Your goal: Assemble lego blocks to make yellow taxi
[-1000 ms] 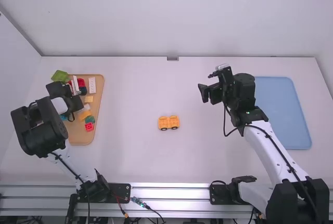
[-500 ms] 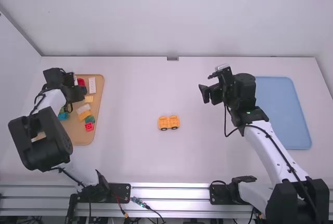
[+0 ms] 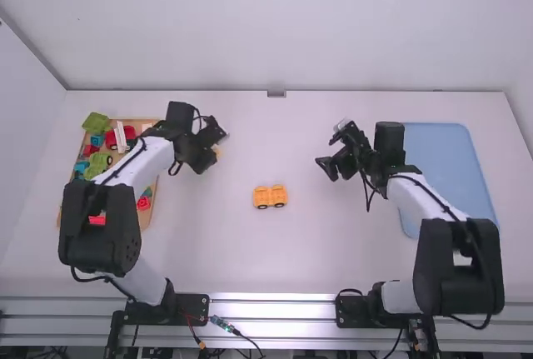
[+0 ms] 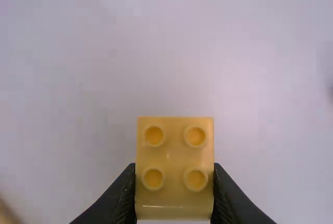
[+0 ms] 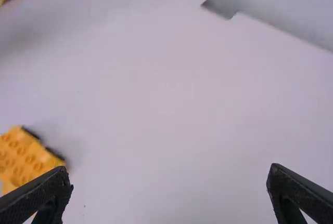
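Note:
The orange-yellow car body with dark wheels (image 3: pixel 270 196) rests on the table near the middle. My left gripper (image 3: pixel 218 149) is above the table, to the right of the wooden tray and up and left of the car. In the left wrist view, my left gripper (image 4: pixel 175 195) is shut on a light yellow block (image 4: pixel 175 154) with its four studs facing the camera. My right gripper (image 3: pixel 326 169) is over the table, up and right of the car. In the right wrist view, my right gripper (image 5: pixel 170 187) stands wide open, and the car body (image 5: pixel 26 159) lies beyond one finger.
The wooden tray (image 3: pixel 147 217) at the left holds several red, green, blue and white blocks, partly under the left arm. A green block (image 3: pixel 96 122) lies at its far left corner. A blue tray (image 3: pixel 450 172) lies on the right, partly behind the right arm.
My left gripper has moved from over the wooden tray rightward to above the bare table, now with the yellow block. The right arm has drawn back and bent, its gripper slightly lower in the view.

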`<state>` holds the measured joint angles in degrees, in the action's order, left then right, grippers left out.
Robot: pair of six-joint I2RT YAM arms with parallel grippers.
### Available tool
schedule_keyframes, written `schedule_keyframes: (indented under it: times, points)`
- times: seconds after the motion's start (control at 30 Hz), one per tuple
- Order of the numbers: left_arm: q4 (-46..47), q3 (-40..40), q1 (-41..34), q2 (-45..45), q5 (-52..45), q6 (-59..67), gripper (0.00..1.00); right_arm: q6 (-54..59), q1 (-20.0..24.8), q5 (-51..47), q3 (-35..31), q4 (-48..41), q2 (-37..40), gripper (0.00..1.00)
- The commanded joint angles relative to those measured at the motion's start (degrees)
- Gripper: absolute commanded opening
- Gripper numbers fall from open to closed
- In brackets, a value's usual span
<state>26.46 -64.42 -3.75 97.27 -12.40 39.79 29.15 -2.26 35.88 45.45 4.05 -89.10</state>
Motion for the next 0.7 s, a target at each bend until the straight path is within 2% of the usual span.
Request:
schedule_keyframes:
  times: [0.0, 0.13, 0.33, 0.43, 0.5, 0.67]
  points:
    - [1.4, 0.7, -2.2, -1.9, -5.2, 10.8, 0.02, 11.9, -0.8, 7.8, -0.4, 0.1, -3.3, 0.99]
    - [3.7, 0.7, -4.1, -2.2, -11.5, 17.2, 0.02, 18.3, -2.4, 7.5, -0.4, 1.4, -8.2, 0.99]
    - [7.4, 1.1, -4.5, -2.2, -22.4, 28.7, 0.02, 14.2, -5.4, 7.9, -0.4, 7.8, -14.3, 0.99]
    - [7.1, 2.2, -4.6, -2.2, -25.8, 31.7, 0.02, 16.5, -7.0, 8.1, -0.4, 9.3, -17.0, 0.98]
    - [6.2, 3.2, -4.6, -2.2, -26.2, 31.5, 0.02, 19.2, -8.2, 10.9, -0.4, 10.4, -19.1, 0.94]
    - [3.3, 5.0, -4.5, -2.2, -25.6, 27.2, 0.02, 21.0, -9.0, 13.8, -0.5, 12.3, -21.5, 0.95]
